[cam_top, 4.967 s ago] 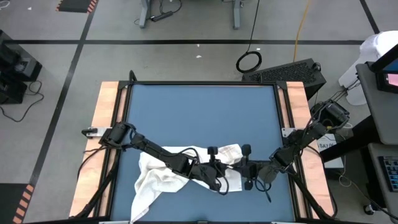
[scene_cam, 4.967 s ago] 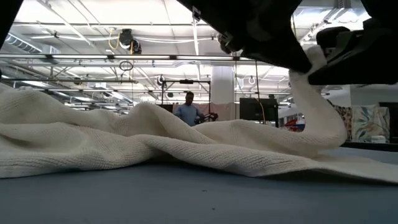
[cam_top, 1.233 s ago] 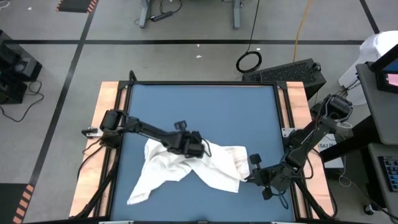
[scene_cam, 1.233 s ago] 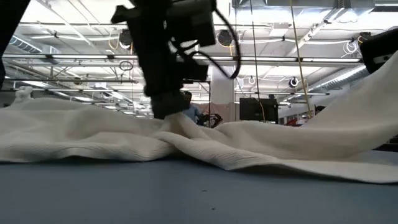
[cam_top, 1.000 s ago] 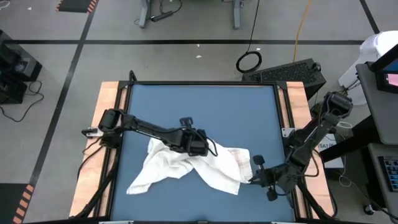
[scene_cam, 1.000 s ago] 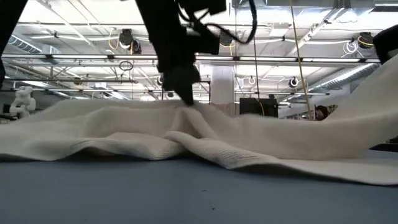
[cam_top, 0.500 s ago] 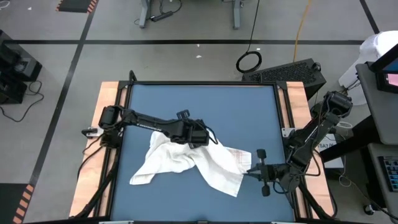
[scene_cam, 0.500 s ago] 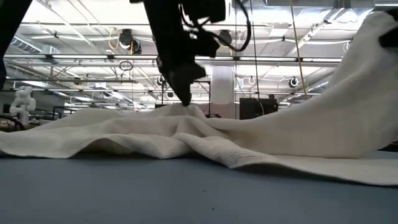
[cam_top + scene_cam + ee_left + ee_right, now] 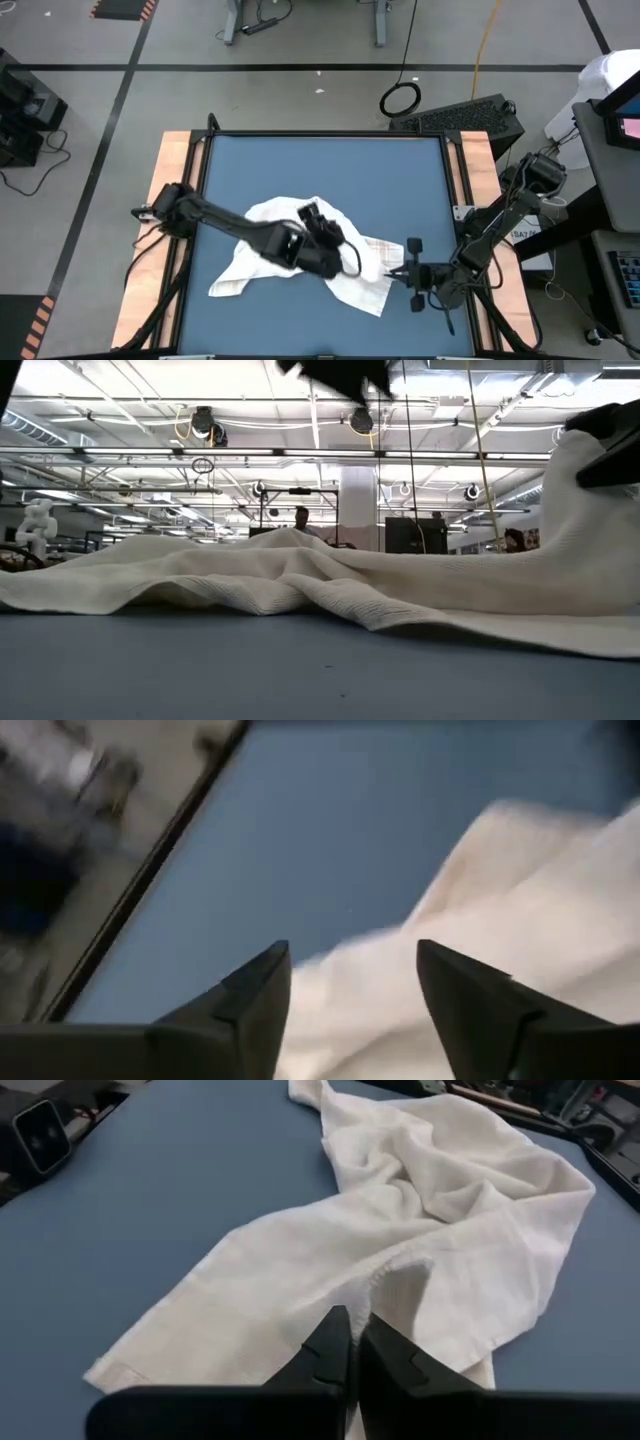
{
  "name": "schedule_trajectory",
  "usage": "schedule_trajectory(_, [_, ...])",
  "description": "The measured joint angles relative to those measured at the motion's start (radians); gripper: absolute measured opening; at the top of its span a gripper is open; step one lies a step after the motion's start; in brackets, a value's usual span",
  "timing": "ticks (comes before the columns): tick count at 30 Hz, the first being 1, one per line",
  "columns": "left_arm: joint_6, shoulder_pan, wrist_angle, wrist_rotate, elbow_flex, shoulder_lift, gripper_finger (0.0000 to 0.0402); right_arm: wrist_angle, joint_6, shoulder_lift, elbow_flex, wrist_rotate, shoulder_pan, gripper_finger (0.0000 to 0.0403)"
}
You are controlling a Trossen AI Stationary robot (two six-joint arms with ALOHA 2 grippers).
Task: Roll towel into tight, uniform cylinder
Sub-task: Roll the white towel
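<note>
Still flattening: right gripper (image 9: 402,272) pinches towel (image 9: 270,215) edge, left gripper (image 9: 352,982) spread above it; next regrip far-left corner, pull taut.

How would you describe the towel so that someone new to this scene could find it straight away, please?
Look at the blue mat covering the table between the two dark arms. On its near half lies the towel, a crumpled white cloth spread unevenly, one edge pinched in the right tool. It is the only soft, pale thing on the mat.

You have no text, label, brand or number to read here; the towel's (image 9: 375,262) print stays illegible.
</note>
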Motion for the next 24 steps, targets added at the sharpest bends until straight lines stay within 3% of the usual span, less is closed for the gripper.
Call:
schedule_trajectory(7, [0.248, -0.1, 0.581, -0.005, 0.002, 0.1, 0.024, 0.002, -0.027, 0.0, 0.0, -0.013, -0.003, 0.0004])
schedule_trajectory(11, [0.4, -0.134, 0.769, -0.007, 0.0, 0.194, 0.024, 0.001, -0.051, 0.0, 0.0, -0.024, -0.003, 0.0004])
schedule_trajectory(17, [0.364, -0.158, 0.798, -0.14, 0.0, 0.285, 0.024, 0.002, -0.068, 0.0, 0.0, -0.02, -0.01, 0.0004])
schedule_trajectory(24, [0.206, -0.159, 0.829, -0.151, 0.0, 0.325, 0.024, 0.001, -0.085, 0.0, 0.0, -0.02, -0.013, 0.0004])
